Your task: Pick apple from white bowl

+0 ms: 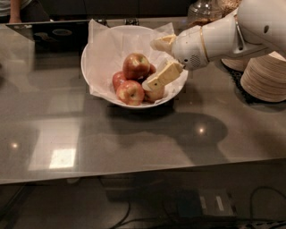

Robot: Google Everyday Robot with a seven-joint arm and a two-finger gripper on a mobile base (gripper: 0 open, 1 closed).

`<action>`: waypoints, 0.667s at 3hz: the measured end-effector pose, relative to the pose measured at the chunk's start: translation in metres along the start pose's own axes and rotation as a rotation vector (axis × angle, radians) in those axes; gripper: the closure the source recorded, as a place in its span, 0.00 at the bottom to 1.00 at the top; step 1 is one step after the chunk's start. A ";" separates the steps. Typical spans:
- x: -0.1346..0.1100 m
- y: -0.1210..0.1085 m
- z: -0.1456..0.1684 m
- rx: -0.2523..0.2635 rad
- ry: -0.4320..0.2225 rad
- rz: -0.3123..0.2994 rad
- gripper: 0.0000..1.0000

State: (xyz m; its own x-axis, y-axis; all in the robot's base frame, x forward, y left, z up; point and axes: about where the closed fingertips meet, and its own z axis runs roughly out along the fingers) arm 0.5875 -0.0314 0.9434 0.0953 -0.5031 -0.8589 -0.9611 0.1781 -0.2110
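The white bowl [84,67], lined with crinkled white tissue paper, stands at the back middle of the grey table. It holds several red-yellow apples. The largest apple [136,65] lies on top of the pile, with smaller apples [130,92] in front of and beside it. My gripper [151,64] comes in from the right on a white arm and is open over the right side of the bowl. One finger [163,76] lies low next to the apples and the other finger [161,42] is above the far rim. It holds nothing.
A stack of beige paper plates [264,77] stands at the right, under the arm. A glass jar [203,11] is behind the bowl. A person [15,9] stands at the far left corner. The table's front edge [134,172] runs across the lower part of the view.
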 end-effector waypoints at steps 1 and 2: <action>0.000 -0.003 0.003 0.002 -0.006 -0.006 0.18; -0.002 -0.006 0.006 -0.004 -0.017 -0.009 0.20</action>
State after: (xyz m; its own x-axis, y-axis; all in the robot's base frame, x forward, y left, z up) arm 0.5944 -0.0260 0.9437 0.1086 -0.4904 -0.8647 -0.9611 0.1703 -0.2173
